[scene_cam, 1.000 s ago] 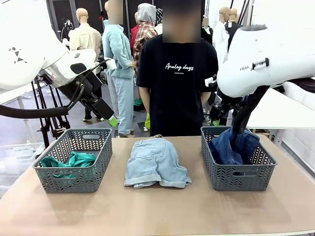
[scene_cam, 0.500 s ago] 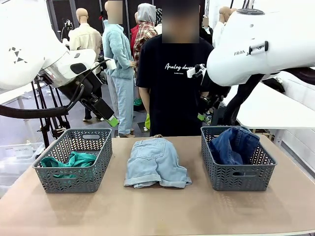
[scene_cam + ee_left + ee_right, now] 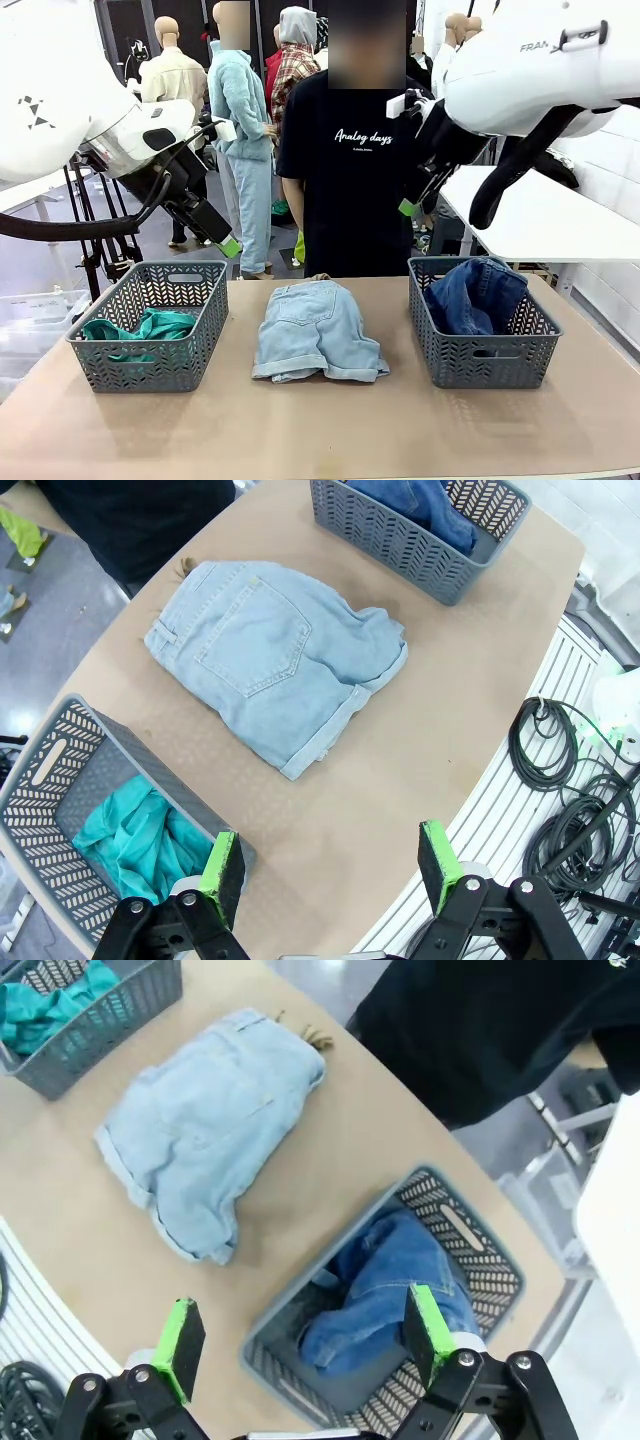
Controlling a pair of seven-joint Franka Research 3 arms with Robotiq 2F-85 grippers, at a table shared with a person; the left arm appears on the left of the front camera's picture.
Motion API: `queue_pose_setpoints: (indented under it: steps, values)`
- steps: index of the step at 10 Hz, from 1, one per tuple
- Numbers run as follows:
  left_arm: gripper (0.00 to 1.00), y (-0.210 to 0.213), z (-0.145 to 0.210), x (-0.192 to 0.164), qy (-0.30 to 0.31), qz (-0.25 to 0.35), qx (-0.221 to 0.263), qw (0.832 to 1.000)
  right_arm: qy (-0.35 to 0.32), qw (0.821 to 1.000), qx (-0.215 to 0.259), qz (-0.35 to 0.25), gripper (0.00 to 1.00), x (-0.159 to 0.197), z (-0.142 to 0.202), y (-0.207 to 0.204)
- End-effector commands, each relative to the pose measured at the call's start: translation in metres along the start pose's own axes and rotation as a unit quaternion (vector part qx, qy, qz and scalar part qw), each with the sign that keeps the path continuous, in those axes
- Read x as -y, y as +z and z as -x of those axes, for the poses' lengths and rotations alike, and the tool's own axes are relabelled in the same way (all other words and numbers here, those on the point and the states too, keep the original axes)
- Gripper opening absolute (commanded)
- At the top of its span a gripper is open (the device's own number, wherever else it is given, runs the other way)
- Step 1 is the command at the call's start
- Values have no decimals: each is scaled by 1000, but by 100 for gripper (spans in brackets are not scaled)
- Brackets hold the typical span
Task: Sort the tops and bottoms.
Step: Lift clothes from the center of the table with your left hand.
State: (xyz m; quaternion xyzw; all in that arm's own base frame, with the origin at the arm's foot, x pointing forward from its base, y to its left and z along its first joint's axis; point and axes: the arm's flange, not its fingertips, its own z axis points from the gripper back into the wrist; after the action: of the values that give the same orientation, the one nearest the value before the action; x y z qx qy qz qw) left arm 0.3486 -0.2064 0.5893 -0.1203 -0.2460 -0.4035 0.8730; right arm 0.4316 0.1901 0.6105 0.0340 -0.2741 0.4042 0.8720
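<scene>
Both jaws wide open, empty: left gripper point(image 3: 330, 845) and right gripper point(image 3: 300, 1302) hover high, pale denim shorts point(image 3: 318, 328) mid-table between left basket point(image 3: 150, 372) and right basket point(image 3: 482, 366).

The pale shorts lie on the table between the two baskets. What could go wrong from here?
1. The pale denim shorts lie folded flat; a pinch may catch only the top layer, so they could unfold when lifted.
2. The dark blue shorts are heaped up to the rim of the right basket; a second pair might hang over the edge.
</scene>
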Motion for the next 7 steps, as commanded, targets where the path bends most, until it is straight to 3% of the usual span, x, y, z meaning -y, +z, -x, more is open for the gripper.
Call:
queue_pose_setpoints:
  steps: [1, 6, 7]
  values:
    - [91, 1, 0, 1, 2, 2, 1, 1000, 5, 1000, 15, -24, 100, 3, 16, -11]
    - [91, 0, 0, 0, 0, 0, 0, 1000, -3, 1000, -1, -3, 100, 2, 5, -1]
    - [91, 21, 7, 3, -6, -45, 16, 999, -3, 1000, -1, -3, 100, 2, 5, -1]
